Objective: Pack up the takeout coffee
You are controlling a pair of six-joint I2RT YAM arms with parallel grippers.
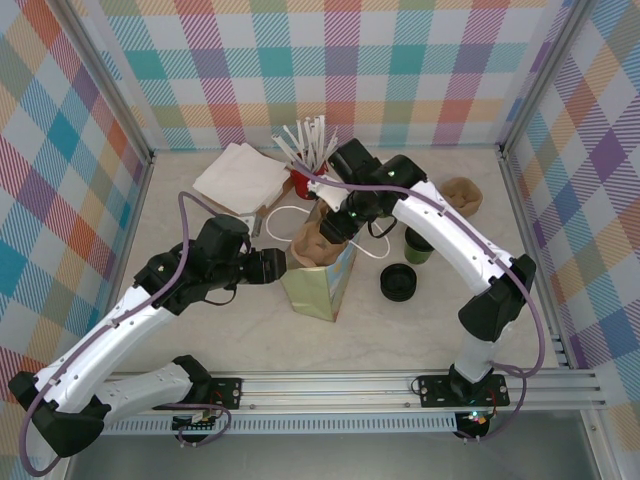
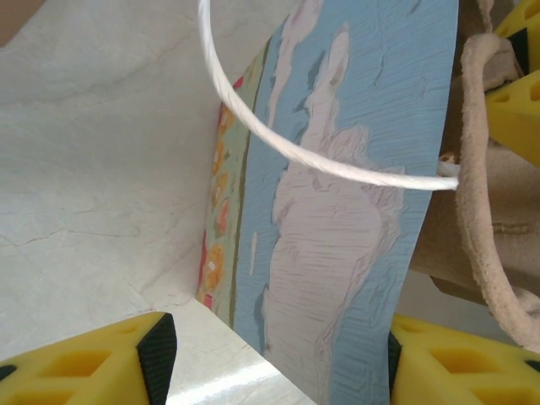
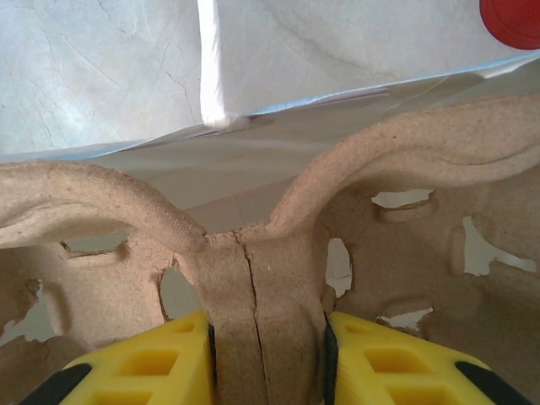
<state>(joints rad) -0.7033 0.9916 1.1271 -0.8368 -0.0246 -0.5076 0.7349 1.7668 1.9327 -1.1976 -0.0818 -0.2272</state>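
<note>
Near the tabletop's middle, the right gripper [image 3: 266, 342] pinches the centre ridge of a pulp carrier [image 3: 253, 278] at the mouth of the paper bag [image 1: 318, 288]. The left gripper [image 2: 277, 350] is spread, straddling the bag's wall. I judge the carrier should go down level, clear of the white rope handle [image 2: 295, 152]. The takeout coffee [image 1: 418, 247] stands right of the bag, partly under the right forearm, with a black lid [image 1: 398, 283] just beside it. Room is tight there and freer toward the near edge.
</note>
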